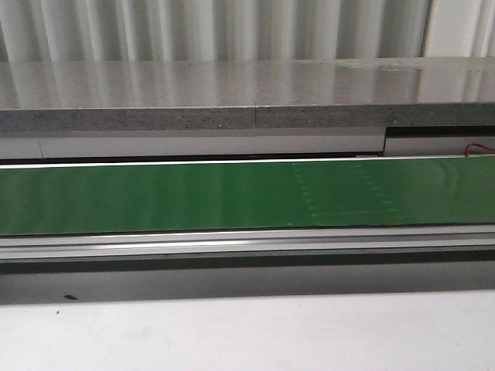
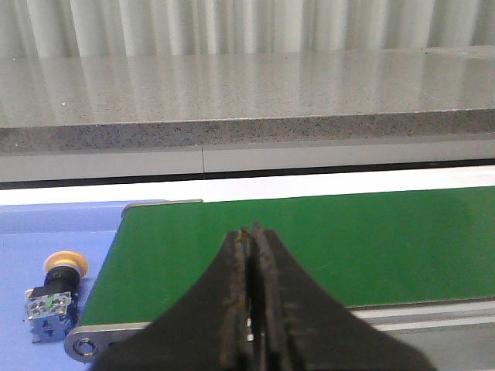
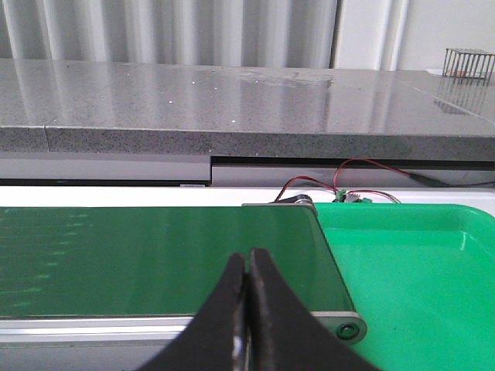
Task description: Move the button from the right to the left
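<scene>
The button, with a yellow-orange cap, black collar and boxy contact block, lies on the blue tray just off the left end of the green conveyor belt; it shows only in the left wrist view. My left gripper is shut and empty, above the belt's near edge, to the right of the button and apart from it. My right gripper is shut and empty over the belt near its right end. Neither gripper shows in the front view, which shows the belt.
A green tray sits off the belt's right end, with red wires behind it. A grey stone ledge runs behind the belt. A metal rail runs along the belt's front, with a pale tabletop in front.
</scene>
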Action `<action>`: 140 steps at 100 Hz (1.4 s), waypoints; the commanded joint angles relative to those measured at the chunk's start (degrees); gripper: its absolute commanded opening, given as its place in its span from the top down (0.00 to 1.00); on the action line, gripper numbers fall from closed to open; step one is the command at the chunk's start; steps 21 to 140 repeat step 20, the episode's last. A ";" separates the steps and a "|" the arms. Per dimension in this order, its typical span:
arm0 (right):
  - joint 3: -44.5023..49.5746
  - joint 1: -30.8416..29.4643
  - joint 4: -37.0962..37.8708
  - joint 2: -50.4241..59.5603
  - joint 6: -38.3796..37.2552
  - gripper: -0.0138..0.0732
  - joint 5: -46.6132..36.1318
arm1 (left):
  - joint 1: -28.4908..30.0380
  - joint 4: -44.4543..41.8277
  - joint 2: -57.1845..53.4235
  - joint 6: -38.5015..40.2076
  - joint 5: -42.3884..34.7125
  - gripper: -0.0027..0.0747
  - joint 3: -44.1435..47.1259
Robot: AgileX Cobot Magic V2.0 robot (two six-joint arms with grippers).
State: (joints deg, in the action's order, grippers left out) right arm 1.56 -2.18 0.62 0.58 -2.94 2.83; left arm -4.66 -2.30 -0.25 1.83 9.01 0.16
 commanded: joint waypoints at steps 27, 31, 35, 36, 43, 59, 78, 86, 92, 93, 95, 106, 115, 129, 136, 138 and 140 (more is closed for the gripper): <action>-1.11 -0.32 -0.05 1.18 -0.11 0.92 -4.62 | -0.29 0.04 -1.80 0.68 -4.37 0.99 2.24; -1.11 -0.32 -0.05 1.18 -0.11 0.92 -4.62 | -0.29 0.04 -1.80 0.68 -4.37 0.99 2.24; -1.11 -0.32 -0.05 1.18 -0.11 0.92 -4.62 | -0.29 0.04 -1.80 0.68 -4.37 0.99 2.24; -1.11 -0.32 -0.05 1.18 -0.11 0.92 -4.62 | -0.29 0.04 -1.80 0.68 -4.37 0.99 2.24; -1.11 -0.32 -0.05 1.18 -0.11 0.92 -4.62 | -0.29 0.04 -1.80 0.68 -4.37 0.99 2.24; -1.11 -0.32 -0.05 1.18 -0.11 0.92 -4.62 | -0.29 0.04 -1.80 0.68 -4.37 0.99 2.24; -1.11 -0.32 -0.05 1.18 -0.11 0.92 -4.62 | -0.29 0.04 -1.80 0.68 -4.37 0.99 2.24; -1.11 -0.32 -0.05 1.18 -0.11 0.92 -4.62 | -0.29 0.04 -1.80 0.68 -4.37 0.99 2.24; -1.11 -0.32 -0.05 1.18 -0.11 0.92 -4.62 | -0.29 0.04 -1.80 0.68 -4.37 0.99 2.24; -1.11 -0.32 -0.05 1.18 -0.11 0.92 -4.62 | -0.29 0.04 -1.80 0.68 -4.37 0.99 2.24; -1.11 -0.32 -0.05 1.18 -0.11 0.92 -4.62 | -0.29 0.04 -1.80 0.68 -4.37 0.99 2.24; -1.11 -0.32 -0.05 1.18 -0.11 0.92 -4.62 | -0.29 0.04 -1.80 0.68 -4.37 0.99 2.24; -1.11 -0.32 -0.05 1.18 -0.11 0.92 -4.62 | -0.29 0.04 -1.80 0.68 -4.37 0.99 2.24; -1.11 -0.32 -0.05 1.18 -0.11 0.92 -4.62 | -0.29 0.04 -1.80 0.68 -4.37 0.99 2.24; -1.11 -0.32 -0.05 1.18 -0.11 0.92 -4.62 | -0.29 0.04 -1.80 0.68 -4.37 0.99 2.24; -1.11 -0.32 -0.05 1.18 -0.11 0.92 -4.62 | -0.29 0.04 -1.80 0.68 -4.37 0.99 2.24; -1.11 -0.32 -0.05 1.18 -0.11 0.92 -4.62 | -0.29 0.04 -1.80 0.68 -4.37 0.99 2.24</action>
